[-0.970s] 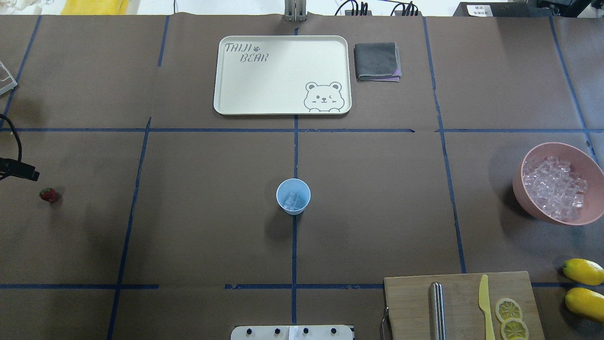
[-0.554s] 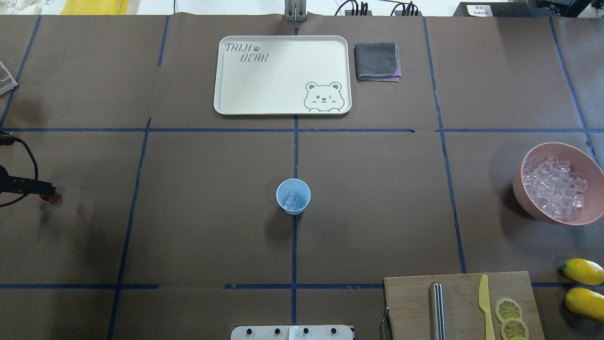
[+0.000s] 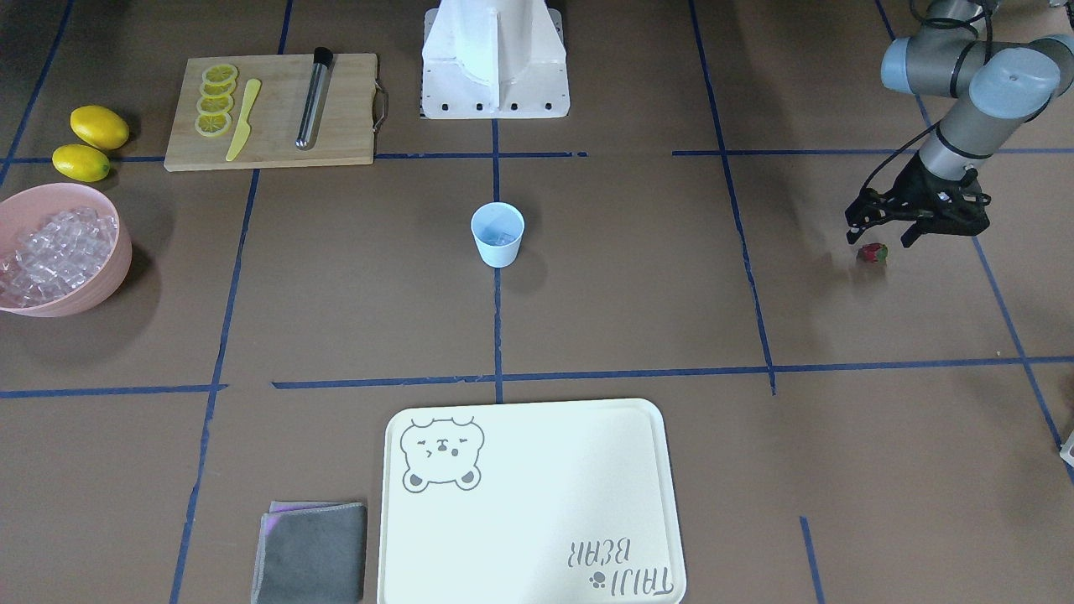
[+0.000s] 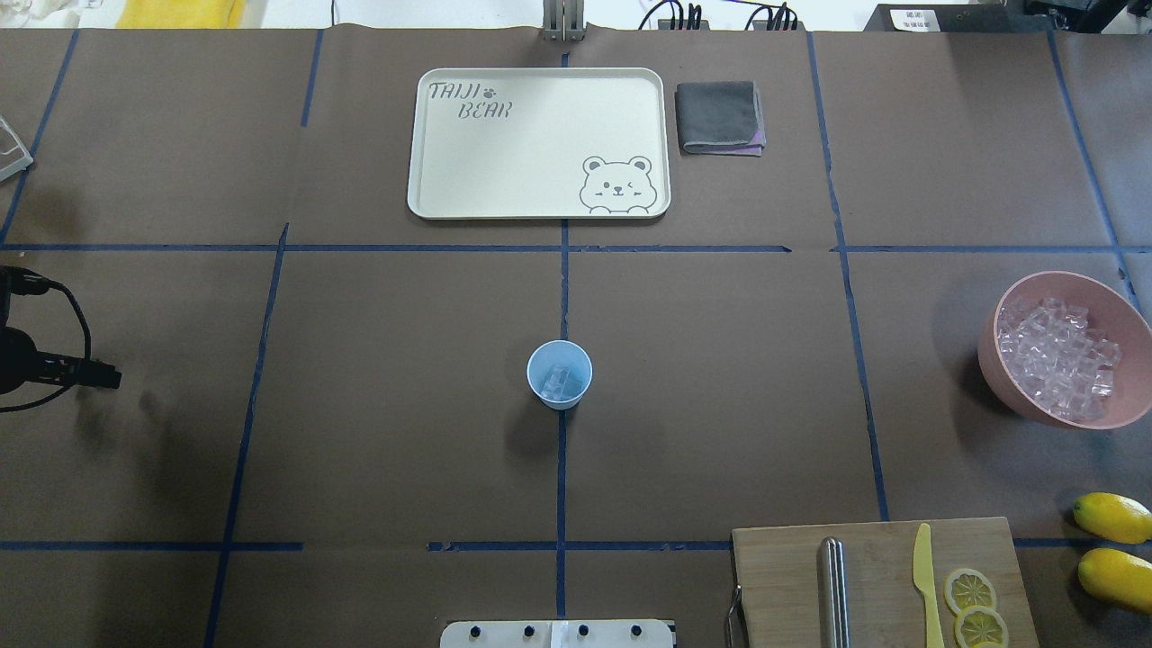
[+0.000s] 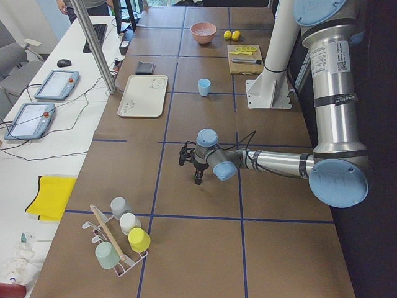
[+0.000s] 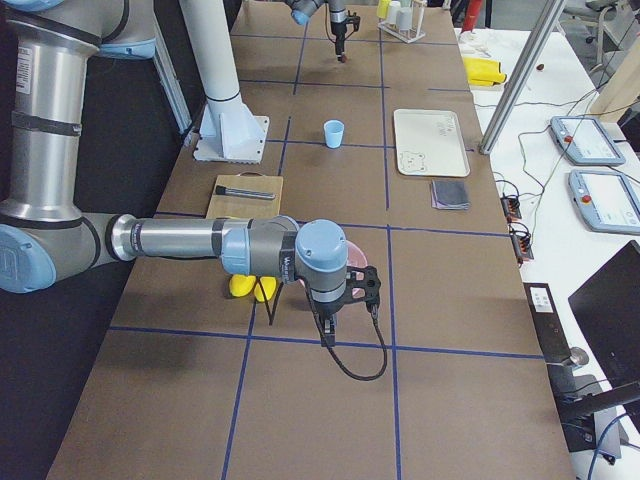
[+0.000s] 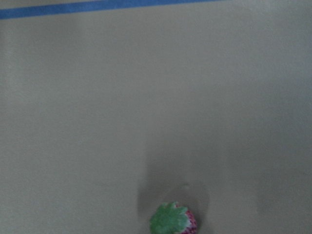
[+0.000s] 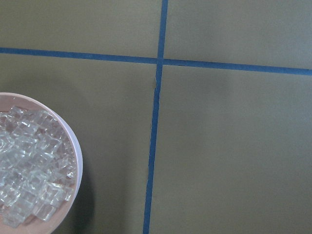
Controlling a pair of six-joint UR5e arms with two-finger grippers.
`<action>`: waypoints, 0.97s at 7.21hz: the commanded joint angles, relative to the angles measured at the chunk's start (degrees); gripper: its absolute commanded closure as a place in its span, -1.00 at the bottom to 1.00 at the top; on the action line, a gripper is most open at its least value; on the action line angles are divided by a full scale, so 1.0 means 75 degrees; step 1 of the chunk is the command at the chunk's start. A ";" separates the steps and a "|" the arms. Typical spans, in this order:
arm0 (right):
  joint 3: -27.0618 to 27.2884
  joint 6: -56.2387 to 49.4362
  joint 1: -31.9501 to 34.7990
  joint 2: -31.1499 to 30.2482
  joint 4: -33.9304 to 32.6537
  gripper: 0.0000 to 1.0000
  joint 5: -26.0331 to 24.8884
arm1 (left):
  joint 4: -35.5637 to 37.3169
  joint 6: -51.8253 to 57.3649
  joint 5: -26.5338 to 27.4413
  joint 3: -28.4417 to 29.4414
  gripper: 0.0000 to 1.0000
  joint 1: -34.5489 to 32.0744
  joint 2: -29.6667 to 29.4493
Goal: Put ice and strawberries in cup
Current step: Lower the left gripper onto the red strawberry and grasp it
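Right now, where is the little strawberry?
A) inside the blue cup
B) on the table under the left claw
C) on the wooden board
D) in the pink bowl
B: the strawberry lies on the bare brown table, right under the open left claw, well away from the cup.

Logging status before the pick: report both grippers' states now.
Left gripper: open, holding nothing, over the strawberry.
Right gripper: cannot tell.
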 commanded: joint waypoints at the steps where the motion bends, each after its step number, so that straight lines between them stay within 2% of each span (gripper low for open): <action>1: 0.0006 -0.0004 0.0000 -0.0008 0.0011 -0.99 0.0000 | 0.0003 0.0049 0.0001 0.0092 -0.71 0.0007 -0.0035; 2: -0.0005 -0.0004 0.0000 0.0003 0.0012 -0.99 -0.0012 | 0.0003 0.0060 0.0001 0.0162 -0.71 0.0007 -0.0047; 3: 0.0006 -0.0004 0.0012 0.0004 0.0012 -0.99 -0.0012 | 0.0003 0.0049 -0.0034 0.0174 -0.36 0.0007 -0.0058; 4: 0.0018 0.0008 0.0000 0.0004 0.0012 -0.99 -0.0012 | 0.0003 0.0049 -0.0081 0.0175 0.42 0.0007 -0.0058; 5: 0.0018 -0.0004 0.0000 0.0004 0.0023 -0.99 -0.0012 | 0.0015 0.0060 -0.0081 0.0163 0.88 0.0007 -0.0058; 6: 0.0018 -0.0004 0.0000 0.0015 0.0023 -0.99 -0.0012 | 0.0015 0.0060 -0.0081 0.0082 1.00 -0.0004 -0.0035; 7: 0.0018 -0.0004 0.0012 0.0015 0.0023 -0.99 -0.0012 | 0.0038 0.0060 -0.0186 -0.0035 1.00 -0.0051 -0.0058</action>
